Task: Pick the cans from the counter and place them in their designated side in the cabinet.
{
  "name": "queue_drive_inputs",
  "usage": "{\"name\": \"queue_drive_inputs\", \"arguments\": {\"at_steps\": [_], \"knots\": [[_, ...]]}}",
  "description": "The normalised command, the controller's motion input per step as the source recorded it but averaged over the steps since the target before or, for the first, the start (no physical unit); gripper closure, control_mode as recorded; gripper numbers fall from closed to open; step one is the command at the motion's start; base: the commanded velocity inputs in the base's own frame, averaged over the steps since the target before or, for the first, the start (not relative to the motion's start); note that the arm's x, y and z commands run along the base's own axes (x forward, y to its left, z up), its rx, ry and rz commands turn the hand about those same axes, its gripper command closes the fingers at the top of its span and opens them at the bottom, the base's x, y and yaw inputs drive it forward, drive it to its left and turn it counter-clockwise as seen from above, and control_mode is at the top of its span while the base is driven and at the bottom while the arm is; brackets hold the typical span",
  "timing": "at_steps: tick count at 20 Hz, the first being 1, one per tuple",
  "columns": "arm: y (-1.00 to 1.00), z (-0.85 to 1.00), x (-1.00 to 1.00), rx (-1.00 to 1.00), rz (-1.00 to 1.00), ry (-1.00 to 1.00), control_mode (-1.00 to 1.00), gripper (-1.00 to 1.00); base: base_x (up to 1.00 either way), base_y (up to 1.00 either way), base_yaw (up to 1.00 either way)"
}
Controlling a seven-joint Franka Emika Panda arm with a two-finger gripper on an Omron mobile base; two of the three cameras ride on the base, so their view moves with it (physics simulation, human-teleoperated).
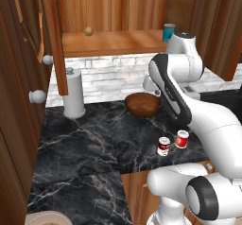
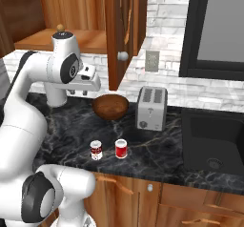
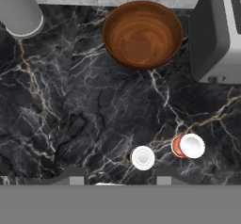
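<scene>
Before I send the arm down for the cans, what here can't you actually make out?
- Can labels: too small to read, base views.
- Gripper: body cut by the bottom edge, hand view.
- Teal can on the cabinet shelf: partly behind the arm, left base view.
- Toaster: cut off, hand view.

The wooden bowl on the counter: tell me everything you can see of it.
The wooden bowl is round, reddish-brown with visible grain, and looks like turned wood. It stands upright and looks empty. It rests on the black marble counter near the white brick wall, between the grey cylinder and the toaster, touching neither. The two cans stand apart from it, nearer the counter's front edge.
</scene>
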Motion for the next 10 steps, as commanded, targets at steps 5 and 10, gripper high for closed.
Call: {"name": "queue_drive_inputs", "arguments": {"at_steps": [5, 10], "knots": [[0.05, 0.0, -0.12, 0.0, 0.0, 0.0, -1.0, -1.0, 0.0, 0.0, 0.0], [0.1, 0.0, -0.34, 0.0, -0.02, -0.01, -1.0, -1.0, 0.0, 0.0, 0.0]]}}
